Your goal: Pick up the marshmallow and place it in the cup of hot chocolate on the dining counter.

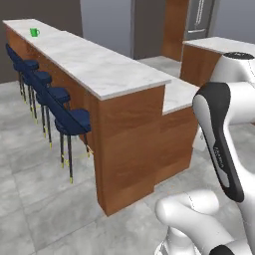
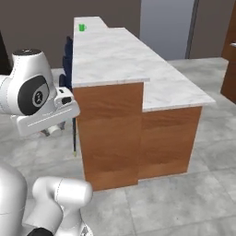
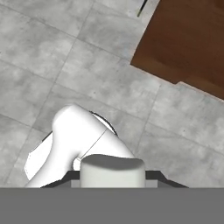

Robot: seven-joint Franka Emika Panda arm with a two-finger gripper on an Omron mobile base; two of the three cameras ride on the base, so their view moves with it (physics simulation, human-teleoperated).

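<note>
A white marshmallow [image 3: 113, 168] sits between the two dark tips of my gripper [image 3: 113, 178], which is shut on it and points down at the grey tiled floor. In the right base view the hand [image 2: 51, 124] hangs just left of the near end of the dining counter [image 2: 108, 57], below the height of its top. The green cup of hot chocolate [image 1: 34, 32] stands at the far end of the dining counter [image 1: 99, 67], well away from the hand. From the other side the cup [image 2: 82, 27] also shows at that far end.
Navy stools [image 1: 67, 117] line the left side of the bar. A lower marble counter [image 1: 178, 93] adjoins its right side, and its top [image 2: 177, 92] is bare. The brown wood end panel [image 3: 188, 39] of the bar rises close in front of the hand. Grey floor tiles lie all around.
</note>
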